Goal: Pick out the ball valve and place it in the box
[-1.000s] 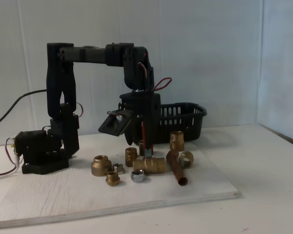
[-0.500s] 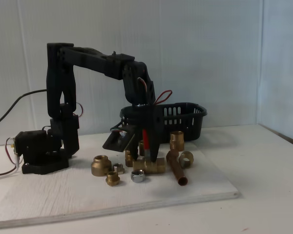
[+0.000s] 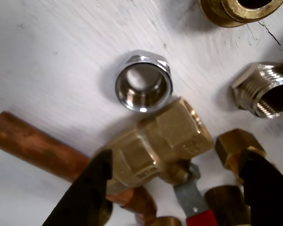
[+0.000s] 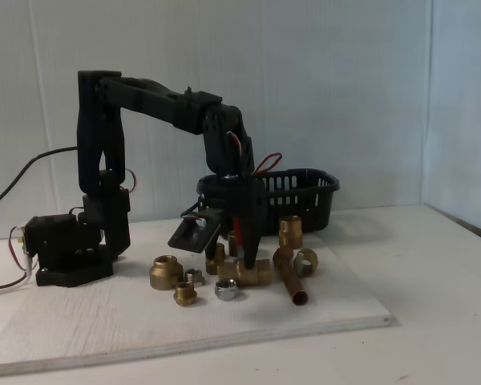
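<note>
The ball valve lies on the white board, its brass body with hexagonal ends in the middle of the wrist view and its red lever handle at the bottom edge. My gripper is open, one black finger left of the body and the other well off to its right. In the fixed view the gripper hangs low over the valve, covering much of it. The box, a black slotted basket, stands behind the fittings.
A chrome nut lies just in front of the valve and a copper tube lies by its right end in the fixed view. A chrome threaded fitting and brass couplings crowd around. The board's front edge is near.
The arm has lowered over the last second, bringing the open gripper down from above the fittings to straddle the valve. The fittings have not moved.
</note>
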Action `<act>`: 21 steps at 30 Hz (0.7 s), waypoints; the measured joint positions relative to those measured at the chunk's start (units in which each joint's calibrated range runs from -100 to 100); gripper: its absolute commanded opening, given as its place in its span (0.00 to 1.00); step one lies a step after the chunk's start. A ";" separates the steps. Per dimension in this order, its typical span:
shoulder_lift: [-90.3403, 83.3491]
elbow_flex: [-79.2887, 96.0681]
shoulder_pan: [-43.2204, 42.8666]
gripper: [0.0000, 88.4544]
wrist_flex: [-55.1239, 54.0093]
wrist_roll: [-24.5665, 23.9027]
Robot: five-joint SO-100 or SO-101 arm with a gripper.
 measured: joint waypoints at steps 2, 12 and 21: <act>0.00 0.00 0.00 0.33 -0.17 0.00; 0.93 0.09 -0.96 0.33 -4.04 0.00; 6.01 0.00 -2.00 0.33 -8.08 -0.98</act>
